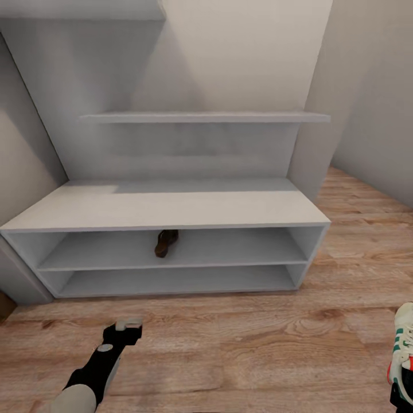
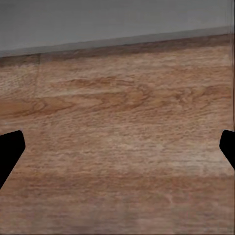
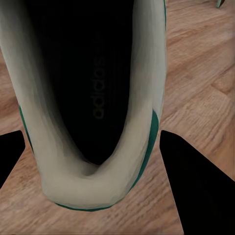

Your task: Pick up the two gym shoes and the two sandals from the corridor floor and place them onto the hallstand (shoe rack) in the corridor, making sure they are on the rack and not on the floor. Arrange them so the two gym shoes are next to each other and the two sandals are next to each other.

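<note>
My right gripper (image 3: 93, 147) sat right over a gym shoe (image 3: 88, 98), looking down into its dark opening, with one dark finger (image 3: 196, 181) on each side of the heel end. The fingers were spread wider than the shoe; I could not tell from the wrist picture whether they touched its sides, so I counted the shoe as straddled, not yet pinched. In the head view that same shoe (image 1: 403, 344) showed at the edge beside my right arm, green stripes and red sole edge visible, and whether it rested on the floor (image 1: 241, 350) or hung just off it I could not tell.

My left gripper (image 1: 127, 328) hung low over bare planks, fingers (image 2: 10, 152) wide apart and holding nothing, a short way in front of the shoe rack (image 1: 172, 209).

Farther out, one brown sandal (image 1: 166, 242) already lay on the rack's upper open shelf, near the middle.

I judged this to be the pickup of a gym shoe. The next move, as I read it, called for closing the right fingers firmly on the heel collar, lifting clear, then carrying the shoe forward and to the left to the rack, leaving room beside it for its mate and beside the sandal for the other sandal.
</note>
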